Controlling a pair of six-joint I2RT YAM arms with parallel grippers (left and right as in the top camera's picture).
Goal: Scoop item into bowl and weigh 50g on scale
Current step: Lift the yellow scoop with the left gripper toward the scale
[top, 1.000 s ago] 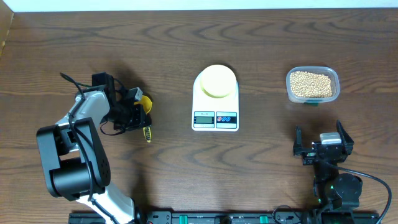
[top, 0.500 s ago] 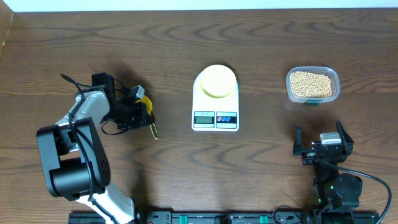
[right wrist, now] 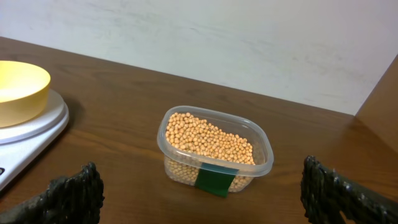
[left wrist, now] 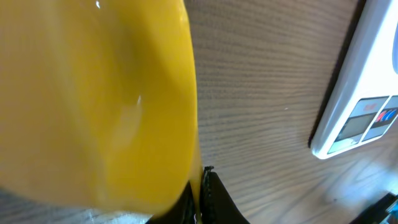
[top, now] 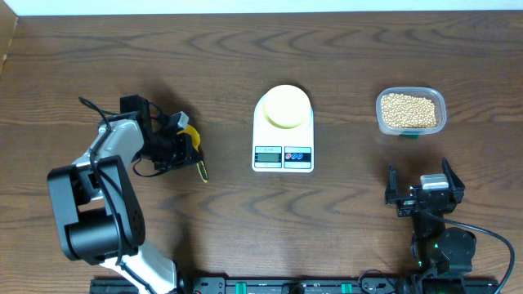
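The pale-yellow bowl [top: 283, 107] sits on the white scale [top: 283, 155] at the table's middle; both also show in the right wrist view, bowl [right wrist: 18, 87] on scale [right wrist: 37, 127]. The tan beans [top: 410, 110] fill a clear plastic container at the right, seen in the right wrist view [right wrist: 208, 137]. My left gripper [top: 181, 147] is shut on a yellow scoop [top: 194, 155], left of the scale; the scoop's cup [left wrist: 93, 93] fills the left wrist view, its thin handle pinched between the fingers [left wrist: 200, 186]. My right gripper [top: 425, 194] is open and empty, in front of the container [right wrist: 205, 199].
The clear container [right wrist: 264, 155] bears a green label on its near side. The scale's corner [left wrist: 367, 81] with display and buttons shows at the right of the left wrist view. Brown wooden table [top: 343, 229]; a pale wall stands beyond its far edge.
The scoop's handle tip has swung slightly to the right in my left gripper. The right arm, bowl, scale and container have not moved.
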